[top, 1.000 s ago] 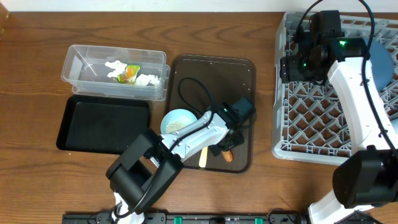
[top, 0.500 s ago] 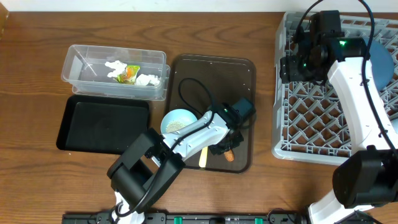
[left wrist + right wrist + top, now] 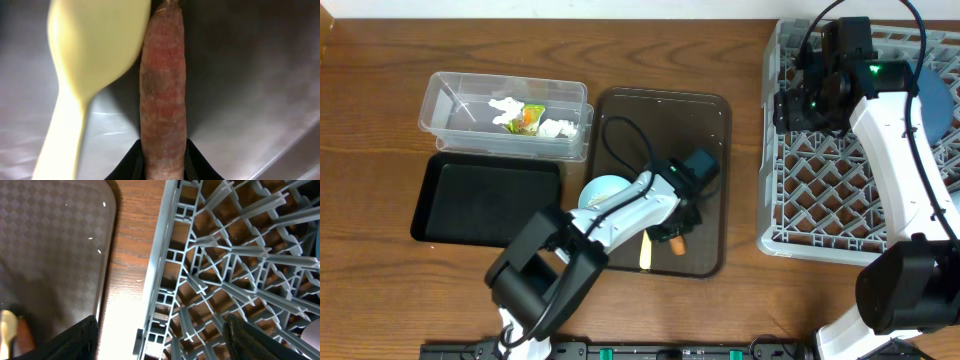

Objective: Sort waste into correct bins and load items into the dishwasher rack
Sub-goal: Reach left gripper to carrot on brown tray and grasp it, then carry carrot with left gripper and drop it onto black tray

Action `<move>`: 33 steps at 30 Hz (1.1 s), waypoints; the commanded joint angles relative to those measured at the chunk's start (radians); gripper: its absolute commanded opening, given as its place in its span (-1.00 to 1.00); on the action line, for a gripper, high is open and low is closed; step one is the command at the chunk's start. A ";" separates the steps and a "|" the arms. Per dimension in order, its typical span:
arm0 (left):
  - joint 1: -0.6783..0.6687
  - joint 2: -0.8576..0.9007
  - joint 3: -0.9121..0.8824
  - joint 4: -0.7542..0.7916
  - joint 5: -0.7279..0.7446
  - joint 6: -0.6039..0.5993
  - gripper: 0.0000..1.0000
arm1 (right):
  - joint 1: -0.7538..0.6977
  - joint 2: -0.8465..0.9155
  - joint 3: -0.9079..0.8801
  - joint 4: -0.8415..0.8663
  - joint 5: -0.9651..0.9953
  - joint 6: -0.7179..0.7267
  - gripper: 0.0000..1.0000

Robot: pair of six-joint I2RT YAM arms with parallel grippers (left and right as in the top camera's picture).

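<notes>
The small orange carrot-like stick [image 3: 162, 90] runs lengthwise between my left gripper [image 3: 162, 167] jaws, which are shut on its near end. It sits low over the dark brown serving tray [image 3: 665, 130], with the pale yellow spoon [image 3: 90, 50] just to its left. From overhead, the stick [image 3: 677, 243] and spoon [image 3: 646, 250] are at the tray's near end, beside the light blue bowl [image 3: 603, 190]. My right gripper [image 3: 165, 340] is open and holds nothing, above the left edge of the grey dishwasher rack [image 3: 840, 170].
The clear tub [image 3: 450, 100] at back left holds white tissue bits and the orange-yellow-green wrapper [image 3: 525, 117]. The shallow black tray [image 3: 485, 200] lies in front of it. A dark blue plate [image 3: 935, 100] stands in the rack's far right side.
My left gripper has closed on the carrot-like stick and shifted slightly left and back with it. The right arm has stayed put.
</notes>
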 commanded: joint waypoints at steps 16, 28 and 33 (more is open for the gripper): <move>0.121 -0.494 -0.007 -0.243 -0.547 0.378 -0.87 | -0.035 0.000 0.016 -0.009 -0.004 0.006 0.58; 0.595 -0.517 -0.011 -0.363 -0.453 0.330 -0.87 | 0.002 0.000 0.015 -0.016 -0.120 0.006 0.56; 0.779 -0.498 -0.027 -0.349 -0.342 0.292 -0.88 | 0.056 0.000 0.015 -0.015 -0.121 0.006 0.55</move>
